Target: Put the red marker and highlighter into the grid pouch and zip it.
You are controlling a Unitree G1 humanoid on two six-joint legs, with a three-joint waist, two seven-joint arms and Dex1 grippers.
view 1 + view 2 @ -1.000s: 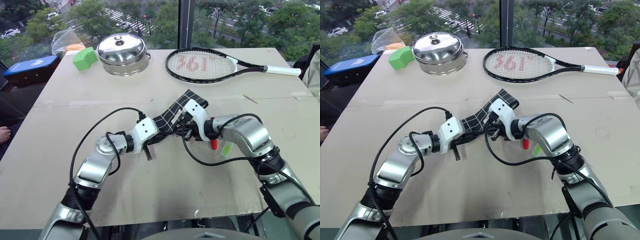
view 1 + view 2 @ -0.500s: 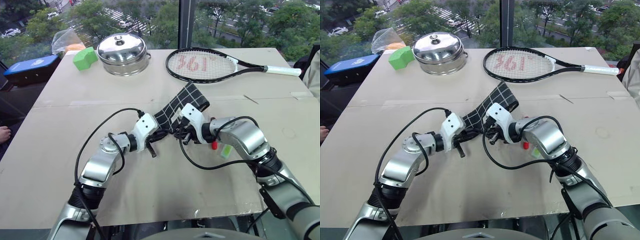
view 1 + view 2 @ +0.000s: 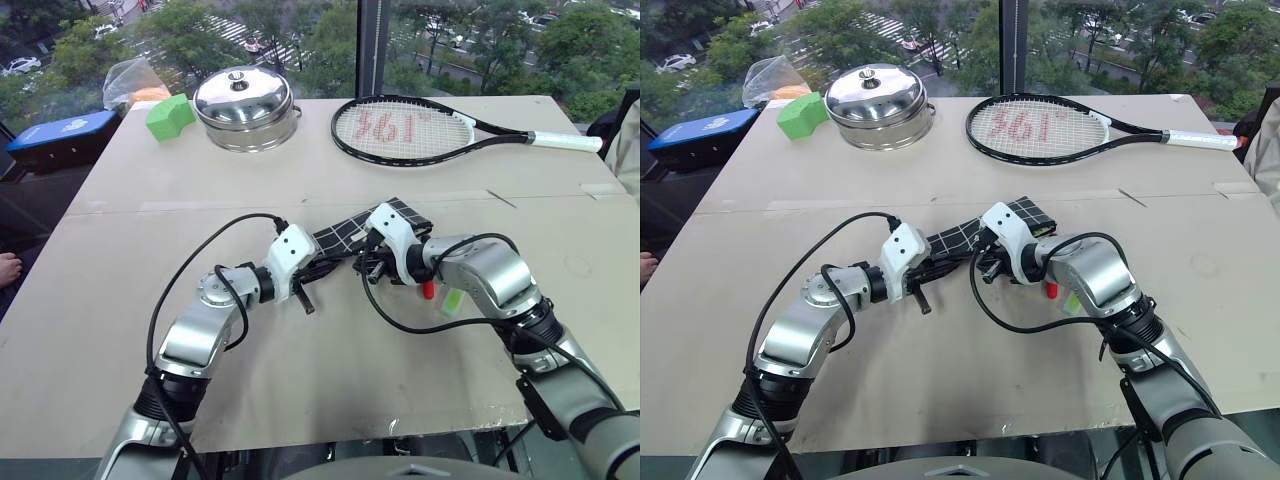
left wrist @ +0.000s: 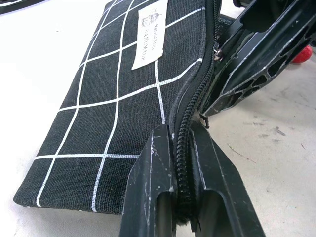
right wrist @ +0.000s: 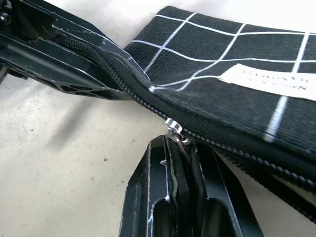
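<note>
A: Lowered since half a second ago: grid pouch (image 3: pixel 352 232), now flatter at frame centre.
B: Left end effector (image 4: pixel 178 195) clamped on its zipper edge, right end effector (image 5: pixel 178 163) pinching the pull; unzipping probably next.

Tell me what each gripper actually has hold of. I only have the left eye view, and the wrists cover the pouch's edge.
Observer: The left gripper is shut on the grid pouch, pinching the zipper seam at one end.
Operator: Now the right one.
Observer: The right gripper is shut on the zipper pull, just under its small metal tab.
Operator: Report the zipper between them.
Observer: In the left wrist view, the zipper teeth look meshed from the left gripper's fingers up to the right gripper.
</note>
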